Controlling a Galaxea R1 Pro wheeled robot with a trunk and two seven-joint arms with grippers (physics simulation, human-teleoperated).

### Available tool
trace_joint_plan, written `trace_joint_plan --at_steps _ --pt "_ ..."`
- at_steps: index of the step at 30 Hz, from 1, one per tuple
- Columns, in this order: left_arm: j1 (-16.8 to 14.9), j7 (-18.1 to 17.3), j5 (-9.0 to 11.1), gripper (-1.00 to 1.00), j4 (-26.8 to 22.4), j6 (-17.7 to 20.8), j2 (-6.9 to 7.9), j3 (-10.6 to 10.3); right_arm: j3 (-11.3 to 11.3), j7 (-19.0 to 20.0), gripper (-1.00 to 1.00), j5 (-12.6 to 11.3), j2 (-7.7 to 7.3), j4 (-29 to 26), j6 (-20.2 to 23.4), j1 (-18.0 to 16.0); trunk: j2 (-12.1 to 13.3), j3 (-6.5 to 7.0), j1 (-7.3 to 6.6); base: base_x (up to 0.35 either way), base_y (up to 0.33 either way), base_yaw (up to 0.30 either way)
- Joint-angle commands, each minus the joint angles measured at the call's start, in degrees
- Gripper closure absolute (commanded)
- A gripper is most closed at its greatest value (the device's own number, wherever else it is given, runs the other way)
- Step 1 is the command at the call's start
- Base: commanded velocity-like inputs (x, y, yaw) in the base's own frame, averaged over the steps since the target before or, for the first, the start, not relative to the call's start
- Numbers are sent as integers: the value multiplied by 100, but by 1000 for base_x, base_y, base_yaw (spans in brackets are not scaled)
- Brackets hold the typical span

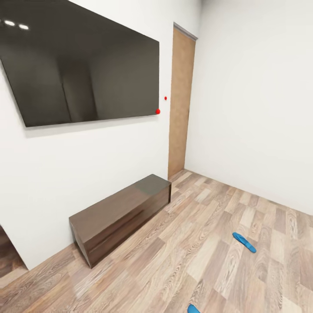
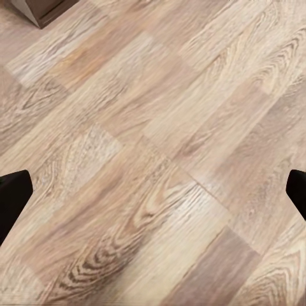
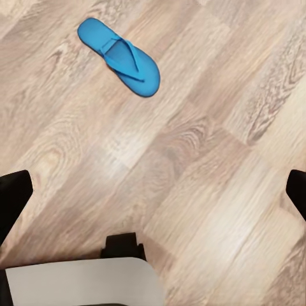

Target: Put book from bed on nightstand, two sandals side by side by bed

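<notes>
One blue sandal (image 1: 244, 242) lies flat on the wood floor at the right. The tip of a second sandal (image 1: 193, 309) pokes in at the bottom edge of the head view. In the right wrist view a blue sandal (image 3: 119, 57) lies strap-up on the planks, well beyond my right gripper (image 3: 153, 197), which is open with nothing between its black fingertips (image 3: 13, 201). My left gripper (image 2: 153, 197) is open too, over bare floor. The book, the bed and the nightstand are out of view.
A long low dark bench (image 1: 121, 215) stands against the white wall under a big black screen (image 1: 82, 65). A brown door (image 1: 180, 104) is in the far corner. The bench's corner (image 2: 38, 9) shows in the left wrist view, and a white part of my base (image 3: 76, 280) in the right wrist view.
</notes>
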Motion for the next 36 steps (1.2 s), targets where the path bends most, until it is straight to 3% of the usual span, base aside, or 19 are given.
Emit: trace_joint_plan --at_steps 1,13,22,36 --pt "-5 2 -1 -100 8 -19 -1 3 -11 0 -100 2 1 2 -19 -3 -3 -5 1 110 -99 288" --pt "-6 2 -2 -100 15 -19 5 3 -2 -2 -100 2 1 2 -19 -1 -3 -5 1 187 -170 79" --pt "-5 2 -2 -100 15 -19 -3 3 -10 -2 -100 2 -5 -5 -19 0 -3 -5 1 31 -29 18" --pt "-5 2 -2 -100 15 -19 -4 3 -13 -1 -100 2 -16 -15 -19 -2 -3 -5 1 1 -1 264"
